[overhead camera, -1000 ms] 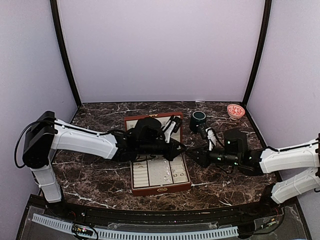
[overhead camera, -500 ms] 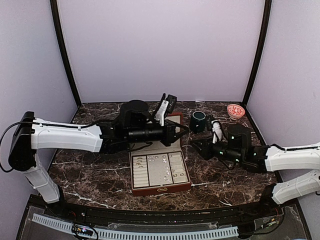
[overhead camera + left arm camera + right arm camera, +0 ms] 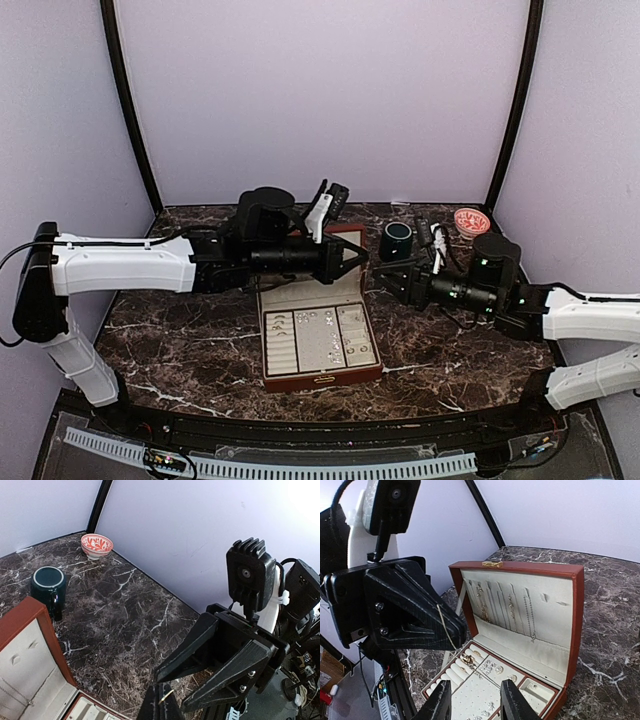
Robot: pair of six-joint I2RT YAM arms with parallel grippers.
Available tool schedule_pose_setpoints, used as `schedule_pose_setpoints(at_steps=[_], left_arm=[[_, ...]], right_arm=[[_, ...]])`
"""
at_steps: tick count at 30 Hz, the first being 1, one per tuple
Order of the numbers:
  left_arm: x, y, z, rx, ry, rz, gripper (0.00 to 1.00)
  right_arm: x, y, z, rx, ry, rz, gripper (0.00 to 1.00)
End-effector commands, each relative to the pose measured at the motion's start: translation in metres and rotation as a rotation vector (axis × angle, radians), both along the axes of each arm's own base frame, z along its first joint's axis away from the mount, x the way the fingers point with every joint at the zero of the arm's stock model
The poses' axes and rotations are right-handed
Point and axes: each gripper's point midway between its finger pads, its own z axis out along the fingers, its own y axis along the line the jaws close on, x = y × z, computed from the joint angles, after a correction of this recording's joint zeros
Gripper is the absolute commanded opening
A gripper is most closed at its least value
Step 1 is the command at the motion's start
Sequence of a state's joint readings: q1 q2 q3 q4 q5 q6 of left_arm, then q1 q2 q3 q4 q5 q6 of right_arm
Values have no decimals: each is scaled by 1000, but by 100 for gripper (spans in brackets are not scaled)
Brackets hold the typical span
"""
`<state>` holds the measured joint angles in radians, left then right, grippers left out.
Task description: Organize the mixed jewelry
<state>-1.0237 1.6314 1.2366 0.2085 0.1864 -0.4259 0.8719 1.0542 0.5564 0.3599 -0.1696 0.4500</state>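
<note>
Both arms have lifted nearly straight up since a second ago. The left gripper, which hung low over the tray of the reddish-brown box, now sits higher, level with the open lid, so we see the tray uncovered. The right gripper has risen as well, and its jaws have spread wider.

From the right wrist we see the left gripper with its jaws pressed together. A thin chain runs down across its tip and seems to be pinched there, though the strand is too fine for us to be sure. Its lower end hangs to a small gold tangle just above the tray. The right gripper stands with its fingers apart and nothing between them. The left wrist view shows the same gap in the right gripper.

The mixed jewelry lies in the cream-lined compartments as tiny silvery and gold specks, mostly in the middle and right sections. More fine chains hang in rows inside the lid. The pink patterned bowl stands in the far right corner, well apart from the box.
</note>
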Motion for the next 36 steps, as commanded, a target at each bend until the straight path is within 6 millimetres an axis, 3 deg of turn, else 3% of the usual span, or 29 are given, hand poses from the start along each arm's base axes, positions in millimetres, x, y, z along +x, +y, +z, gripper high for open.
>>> schedule_pose_setpoints(at_steps=[1,12,24,36], left_arm=[[-8,10,18,-20,-16,-12,0],[-9,11,15,-14,-3,-17,0],[-11,10,15,-18,1,-27,0],[-13,10,15,-21,6,-37,0]], right_arm=[[-6,11,17,65,-34,57,34],[-3,26,17,70,-61,63,27],[4,27,27,105,-86,31,29],[20,29,20,100,-96,-38,24]])
